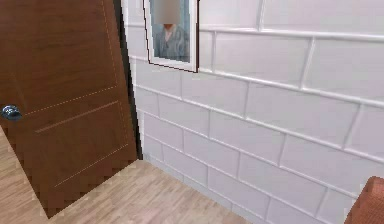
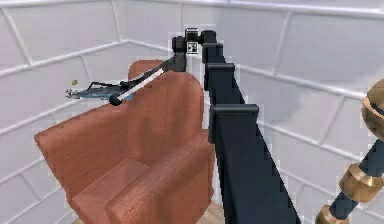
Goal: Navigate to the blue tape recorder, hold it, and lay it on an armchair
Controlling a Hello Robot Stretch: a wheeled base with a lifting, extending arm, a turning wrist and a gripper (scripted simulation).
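Observation:
In the arm side view the dark arm bar (image 2: 235, 130) rises from the bottom edge. At its far end the gripper (image 2: 120, 97) reaches toward the left. A small flat blue-grey thing (image 2: 88, 92), about the shape of a tape recorder, hangs at the fingertips with the white wall behind it. It is clear of every surface, so the gripper holds it. Below and to the right of it stands a reddish-brown armchair (image 2: 140, 160), with its seat cushion low at the picture's left. The held thing hangs level with the top of the chair's back, at its left.
A brown door (image 1: 60, 90) with a round knob (image 1: 11, 112) stands at the forward view's left. A framed picture (image 1: 172, 35) hangs on the white panelled wall (image 1: 270, 110). Wooden floor (image 1: 130, 200) lies below. A turned brown-and-gold post (image 2: 365, 160) rises at the arm side view's right.

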